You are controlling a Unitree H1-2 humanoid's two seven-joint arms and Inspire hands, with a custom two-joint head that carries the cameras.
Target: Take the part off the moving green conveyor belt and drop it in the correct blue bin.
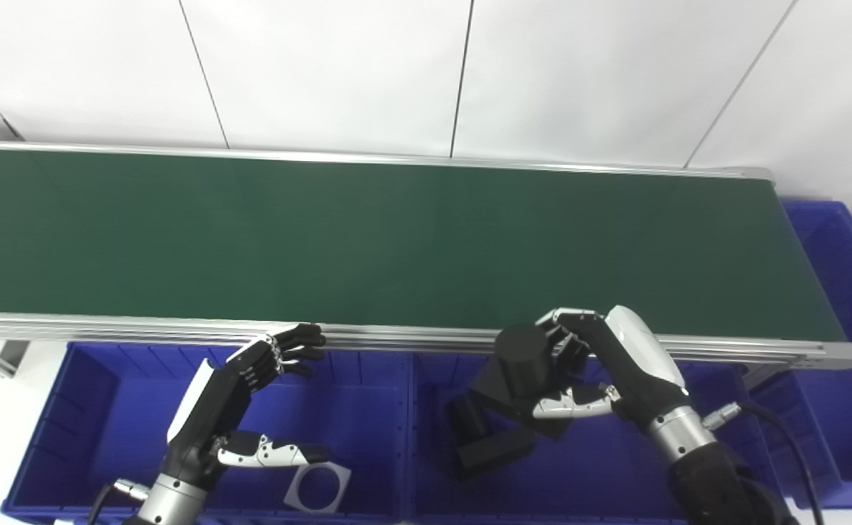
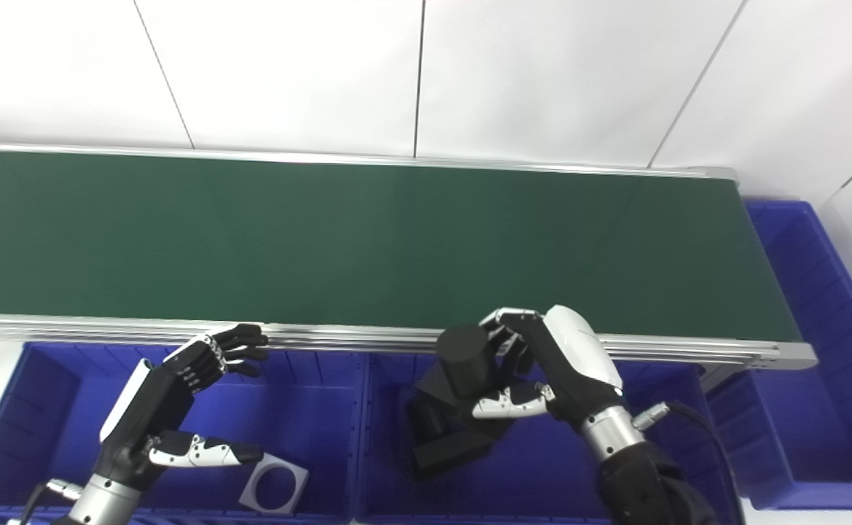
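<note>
Nearest, along the bottom edge of the frame, both arms rise into view over two blue bins set side by side below the belt. At lower left, the left hand [image 1: 232, 408] hangs above the left bin [image 1: 61, 445] with its fingers spread apart and its thumb held out, holding nothing; its fingertips reach up close to the belt's near rail. Just right of that thumb, a grey square plate with a round hole [image 1: 318, 488] lies on the bin floor.

At lower centre-right, the right hand [image 1: 593, 368] is clamped on a black part [image 1: 524, 361], a cylinder-topped piece pinched between fingers above and thumb below. The part is held over the middle bin [image 1: 600, 467], above that bin's floor and just short of the rail. Under it, another black blocky part [image 1: 484, 437] rests inside the same bin; whether the two touch cannot be told. A black cable [image 1: 775, 430] loops off the right wrist.

Farther back, the aluminium near rail [image 1: 411, 339] runs across the frame, and beyond it the green conveyor belt [image 1: 367, 233] spans the middle from the left edge to the right. At the right edge, past the belt's end, stands a third blue bin [image 1: 845, 292]. White wall panels [image 1: 338, 73] fill the top.
</note>
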